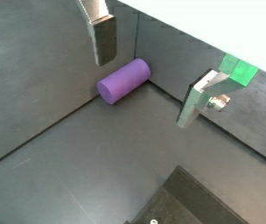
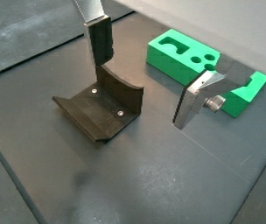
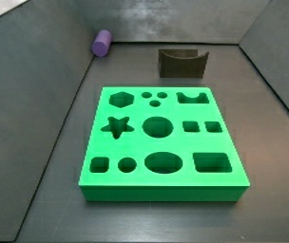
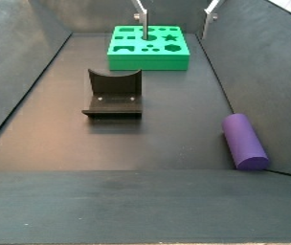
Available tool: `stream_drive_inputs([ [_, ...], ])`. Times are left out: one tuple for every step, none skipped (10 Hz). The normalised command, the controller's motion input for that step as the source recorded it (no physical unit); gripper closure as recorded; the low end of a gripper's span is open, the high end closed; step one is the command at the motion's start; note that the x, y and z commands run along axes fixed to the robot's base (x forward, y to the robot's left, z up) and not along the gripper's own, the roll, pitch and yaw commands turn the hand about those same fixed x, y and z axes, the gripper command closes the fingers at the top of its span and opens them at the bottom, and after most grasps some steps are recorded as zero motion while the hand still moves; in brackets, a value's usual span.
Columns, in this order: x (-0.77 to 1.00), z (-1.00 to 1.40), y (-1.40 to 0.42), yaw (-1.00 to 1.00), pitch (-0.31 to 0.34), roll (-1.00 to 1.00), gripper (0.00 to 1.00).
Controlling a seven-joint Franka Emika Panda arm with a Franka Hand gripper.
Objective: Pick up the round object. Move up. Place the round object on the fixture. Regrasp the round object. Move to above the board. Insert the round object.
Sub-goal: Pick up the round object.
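Gripper [image 1: 147,74] high, jaws apart (nothing held); round object [image 1: 123,80] against wall; fixture [image 2: 101,108] bare

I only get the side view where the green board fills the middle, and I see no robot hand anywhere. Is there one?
Observer: Yes. The gripper hangs high up beyond the board. In a side view, only its fingertips show.
Visitor: Is it holding anything?
Observer: No. In both wrist views its silver fingers stand apart with nothing between them.
Visitor: And the dark block behind the board, is it just a block?
Observer: Not quite. The fixture has a flat base plate stretching out from its curved wall, on the side you cannot see.
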Motion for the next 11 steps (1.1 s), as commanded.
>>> stream_drive_inputs([
  [-0.04,-0.09,0.04,0.0,0.0,0.0,0.0],
  [-0.32,-0.35,0.2,0.0,-0.089,-0.01,0.0],
  [-0.49,-0.48,0.28,0.0,-0.183,-0.04,0.0],
  [-0.53,-0.59,0.32,0.0,-0.193,-0.05,0.0],
  [-0.6,-0.62,0.28,0.0,-0.214,-0.04,0.0],
  [-0.44,-0.35,0.18,0.0,-0.141,0.0,0.0],
  [0.0,-0.08,0.0,0.0,0.0,0.0,0.0],
  [-0.29,-0.39,0.07,0.0,-0.066,0.0,0.0],
  [-0.49,-0.58,0.15,0.0,-0.101,0.08,0.0],
  [-0.52,-0.63,0.21,0.0,-0.099,0.1,0.0],
  [-0.61,-0.58,0.25,0.0,-0.093,0.12,0.0],
])
